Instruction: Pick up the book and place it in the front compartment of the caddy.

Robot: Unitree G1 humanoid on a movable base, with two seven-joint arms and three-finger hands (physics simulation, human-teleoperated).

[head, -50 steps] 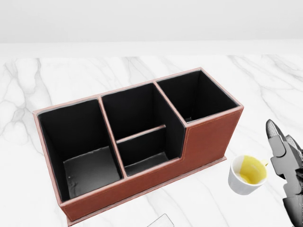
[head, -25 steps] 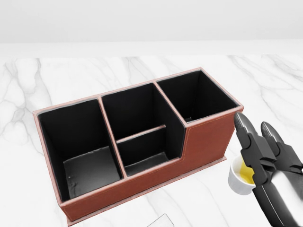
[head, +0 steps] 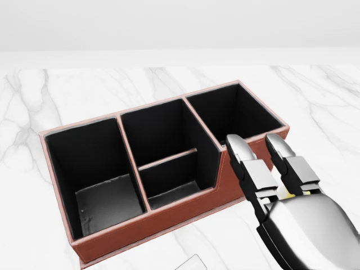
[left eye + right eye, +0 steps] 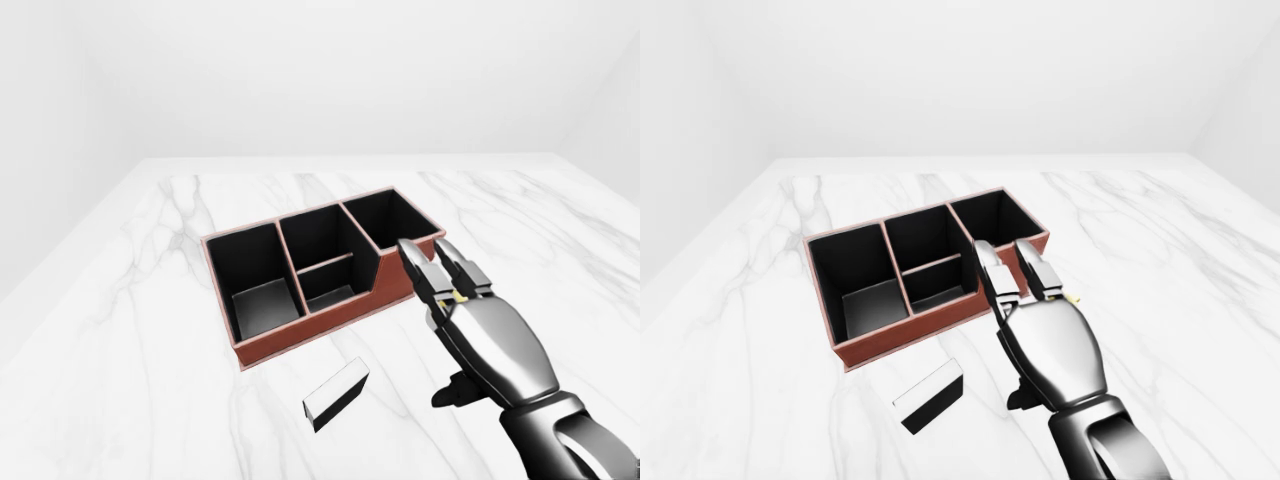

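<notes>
The book (image 4: pixel 336 394) is standing on its edge on the white marble table (image 4: pixel 150 300), a small slab with a dark cover and a pale edge of pages, set at a slant in the left-eye view. It is sitting just below the caddy (image 4: pixel 310 275), apart from its long lower wall and untouched by any hand. The caddy is showing a reddish-brown outside and black inside, with a large compartment at the left, a middle one split by a low divider, and another at the right.

To the right of the book, the right hand (image 4: pixel 470 320) is reaching up over the caddy's right end, its fingers (image 3: pixel 243 154) extended straight and spread slightly, holding nothing. A second ago only a sliver of this hand was showing at the right edge of the head view; it is now covering the yellow-lined cup, of which just a yellow glint is peeking out between the fingers. The caddy is sitting where it was.
</notes>
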